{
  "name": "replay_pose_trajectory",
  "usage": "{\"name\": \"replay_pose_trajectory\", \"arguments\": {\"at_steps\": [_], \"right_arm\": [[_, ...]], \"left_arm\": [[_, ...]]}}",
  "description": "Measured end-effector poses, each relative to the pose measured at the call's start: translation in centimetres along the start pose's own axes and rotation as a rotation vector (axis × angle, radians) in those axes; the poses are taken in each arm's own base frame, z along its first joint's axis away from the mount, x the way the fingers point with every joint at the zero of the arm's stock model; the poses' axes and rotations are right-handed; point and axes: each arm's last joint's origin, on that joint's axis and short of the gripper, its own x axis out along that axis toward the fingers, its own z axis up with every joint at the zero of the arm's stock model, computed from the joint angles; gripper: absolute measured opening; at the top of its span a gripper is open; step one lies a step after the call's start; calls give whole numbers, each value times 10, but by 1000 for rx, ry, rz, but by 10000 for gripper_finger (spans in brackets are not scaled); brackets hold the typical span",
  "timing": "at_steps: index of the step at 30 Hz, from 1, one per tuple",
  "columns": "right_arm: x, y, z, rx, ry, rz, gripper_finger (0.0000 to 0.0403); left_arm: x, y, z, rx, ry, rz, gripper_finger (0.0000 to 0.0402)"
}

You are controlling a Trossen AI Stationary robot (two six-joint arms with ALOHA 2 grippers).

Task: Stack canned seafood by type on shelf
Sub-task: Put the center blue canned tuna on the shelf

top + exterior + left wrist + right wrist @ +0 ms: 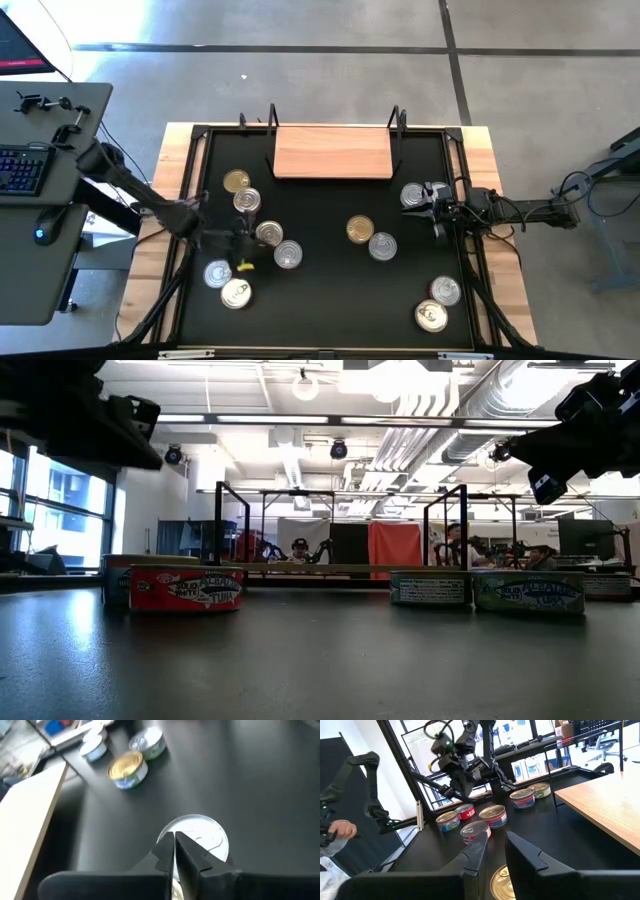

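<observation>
While both arms reached in over the black table mat (330, 300), the shelf (333, 152), a light-wood board on a black wire frame, stood at the mat's far edge with nothing on its board. The left gripper (237, 236) hung over the left half of the mat, its two dark fingers (167, 851) pressed together with nothing between them; in the left wrist view their tips sat just above a silver-lidded tin (200, 836), though whether they touched it could not be told. Around that gripper lay a loose cluster of tins: a gold-lidded tin (236, 181) nearest the shelf's left end, a silver one (246, 201) just beside it, two more silver tins (278, 244) close to the gripper, and another pair (227, 283) toward the mat's near left corner.

The right gripper (436, 208) hovered by the mat's right edge, next to a silver tin (413, 195) lying near the shelf's right end. Its fingers (476, 852) stood slightly apart and held nothing. In the middle of the mat a gold-lidded can (360, 230) lay touching a silver can (382, 246), and two more cans (438, 303) rested near the near right corner.
</observation>
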Motion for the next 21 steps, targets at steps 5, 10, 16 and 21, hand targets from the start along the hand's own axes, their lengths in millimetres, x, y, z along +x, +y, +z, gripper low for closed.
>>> {"name": "replay_pose_trajectory", "arguments": {"at_steps": [5,10,16,21], "right_arm": [[0,0,0,0,0,0,55],[0,0,0,0,0,0,55],[0,0,0,0,0,0,55],[0,0,0,0,0,0,55]], "left_arm": [[13,-14,-4,-14,64,-25,68],[17,-29,-11,41,103,-67,139],[23,-40,-20,101,146,-24,167],[31,-45,-27,126,177,27,168]]}}
